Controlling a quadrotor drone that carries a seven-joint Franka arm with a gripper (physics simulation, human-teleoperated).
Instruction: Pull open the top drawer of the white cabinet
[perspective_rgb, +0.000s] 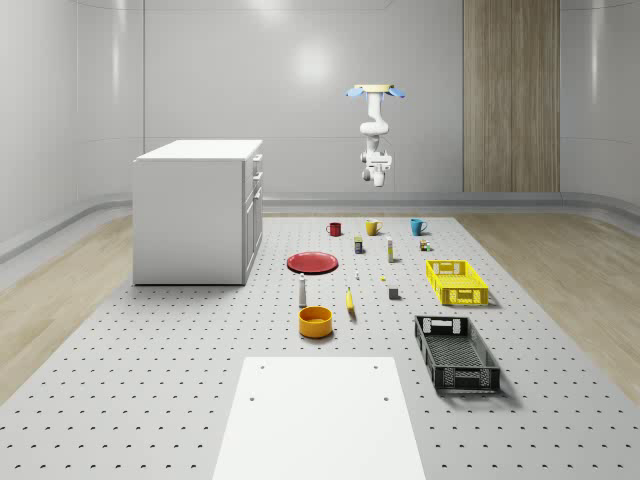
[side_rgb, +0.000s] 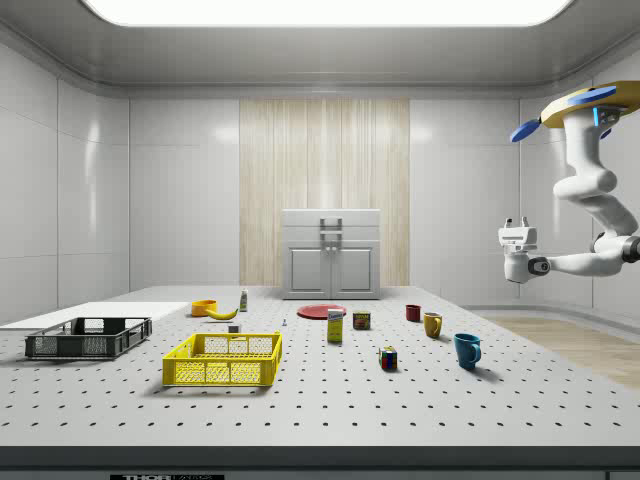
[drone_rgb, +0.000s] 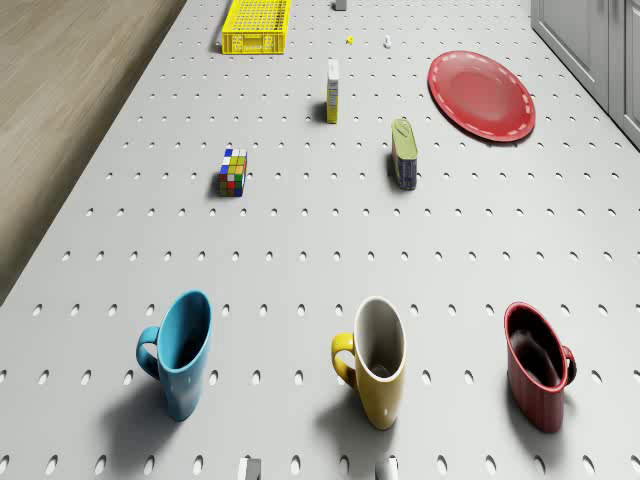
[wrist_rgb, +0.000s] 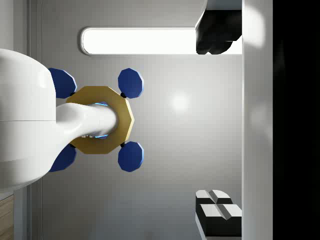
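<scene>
The white cabinet (perspective_rgb: 190, 215) stands on the perforated table at the whole-scene view's left, its drawers and doors facing right. Its top drawer (side_rgb: 331, 220) sits flush and shut, with a handle (side_rgb: 331, 225) at mid-front. The drone (perspective_rgb: 375, 92) hovers high just beyond the table's far end, past the mugs and well away from the cabinet. Its arm bends down and forward, and my gripper (side_rgb: 517, 222) points up at the drone (wrist_rgb: 100, 120). The fingers (wrist_rgb: 217, 215) stand wide apart, open and holding nothing.
Below and in front of the drone stand a blue mug (drone_rgb: 182, 350), a yellow mug (drone_rgb: 375, 360) and a red mug (drone_rgb: 540, 365). A red plate (perspective_rgb: 313, 262), yellow crate (perspective_rgb: 457, 282), black crate (perspective_rgb: 456, 352), orange bowl (perspective_rgb: 315, 321), banana (perspective_rgb: 350, 301) and small boxes lie further forward.
</scene>
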